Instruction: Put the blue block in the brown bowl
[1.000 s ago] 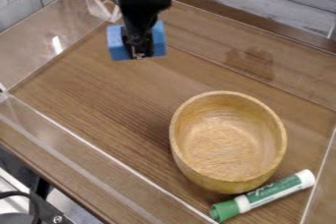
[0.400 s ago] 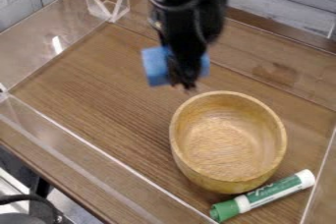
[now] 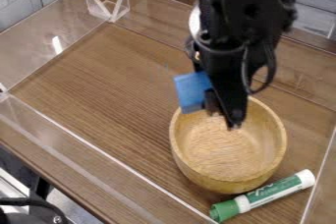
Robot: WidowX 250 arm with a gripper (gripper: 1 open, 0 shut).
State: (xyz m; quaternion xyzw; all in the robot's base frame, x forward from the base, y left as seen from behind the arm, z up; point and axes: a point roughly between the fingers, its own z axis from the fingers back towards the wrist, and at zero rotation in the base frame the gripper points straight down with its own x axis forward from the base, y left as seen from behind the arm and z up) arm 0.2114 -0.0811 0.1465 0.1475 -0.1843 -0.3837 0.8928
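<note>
Above the far-left rim of the brown bowl [image 3: 230, 140], the gripper [image 3: 210, 92] pinches the blue block [image 3: 192, 90] between its fingers, holding it clear of the wood. One dark finger [image 3: 234, 105] reaches down over the bowl's hollow. To finish well, the block should be centred over the hollow and lowered before the fingers spread, so it drops flat inside instead of clipping the thick rim. A green-and-white marker [image 3: 262, 196] lies just beside the bowl.
</note>
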